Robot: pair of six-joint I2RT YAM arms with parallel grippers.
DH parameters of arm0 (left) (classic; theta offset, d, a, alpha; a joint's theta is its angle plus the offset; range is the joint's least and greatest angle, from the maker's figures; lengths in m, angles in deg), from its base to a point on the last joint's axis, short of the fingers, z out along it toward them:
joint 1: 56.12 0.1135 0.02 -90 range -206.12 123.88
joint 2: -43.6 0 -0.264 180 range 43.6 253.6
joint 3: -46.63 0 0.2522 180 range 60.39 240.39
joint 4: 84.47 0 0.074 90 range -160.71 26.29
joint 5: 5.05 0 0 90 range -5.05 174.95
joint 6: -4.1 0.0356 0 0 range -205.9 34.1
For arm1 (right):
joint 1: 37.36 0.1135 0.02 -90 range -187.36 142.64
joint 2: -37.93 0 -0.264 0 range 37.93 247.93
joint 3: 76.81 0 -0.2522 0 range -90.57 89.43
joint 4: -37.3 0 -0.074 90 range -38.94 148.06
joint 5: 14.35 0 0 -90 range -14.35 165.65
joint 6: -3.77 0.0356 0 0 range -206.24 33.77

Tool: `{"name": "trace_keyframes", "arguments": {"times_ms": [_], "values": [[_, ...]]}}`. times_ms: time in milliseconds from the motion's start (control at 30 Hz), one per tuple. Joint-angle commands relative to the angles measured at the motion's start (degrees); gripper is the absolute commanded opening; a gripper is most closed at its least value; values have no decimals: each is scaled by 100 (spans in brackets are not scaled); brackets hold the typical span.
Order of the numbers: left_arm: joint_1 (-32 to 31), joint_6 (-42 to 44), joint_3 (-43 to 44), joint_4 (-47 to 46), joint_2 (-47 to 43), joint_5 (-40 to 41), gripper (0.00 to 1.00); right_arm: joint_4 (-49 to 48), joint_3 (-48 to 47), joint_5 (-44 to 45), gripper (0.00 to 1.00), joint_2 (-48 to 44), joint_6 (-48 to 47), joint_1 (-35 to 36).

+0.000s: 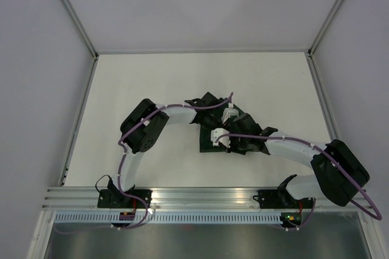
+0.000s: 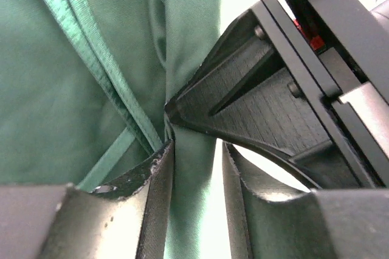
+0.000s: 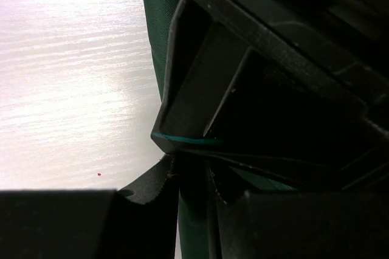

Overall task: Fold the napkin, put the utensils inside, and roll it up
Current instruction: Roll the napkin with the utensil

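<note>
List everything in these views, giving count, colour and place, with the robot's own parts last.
napkin: one, dark green, bunched mid-table between both pincers
table: one, white, beneath everything
walls: three, pale grey, at the table's far and side edges
rail: one, silver, along the near edge
cables: two, purple, one along each arm
left arm: one, black and white, reaching in from the left
right arm: one, black and white, reaching in from the right
left pincer: one, black, jaws apart astride the napkin
right pincer: one, black, shut on a napkin fold
</note>
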Motion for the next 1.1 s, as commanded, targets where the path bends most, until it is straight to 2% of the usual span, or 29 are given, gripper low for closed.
{"name": "trace_keyframes", "arguments": {"times_ms": [0,333,533,733,833,933,1067], "values": [[144,-279,-269,-327,-433,724,43,261,-192,-182,20,145,90,-18],[557,-1097,-1103,-1583,-1558,1357,43,797,-596,-1139,17,619,-86,-667],[602,-1291,-1964,-2699,-2428,2516,42,1693,-1255,-2053,17,1295,-542,-1344],[567,-1299,-3000,-3875,-3307,3554,41,3028,-2081,-2853,16,2261,-1315,-1881],[427,-1107,-3485,-4351,-3703,3940,42,3705,-2459,-3117,15,2806,-1825,-2083],[32,-536,-3644,-4370,-3853,4450,43,4303,-2819,-3320,15,3324,-2239,-2242],[-986,648,-3574,-4125,-3669,5451,44,5207,-3442,-3522,15,4002,-2783,-2427]]}}
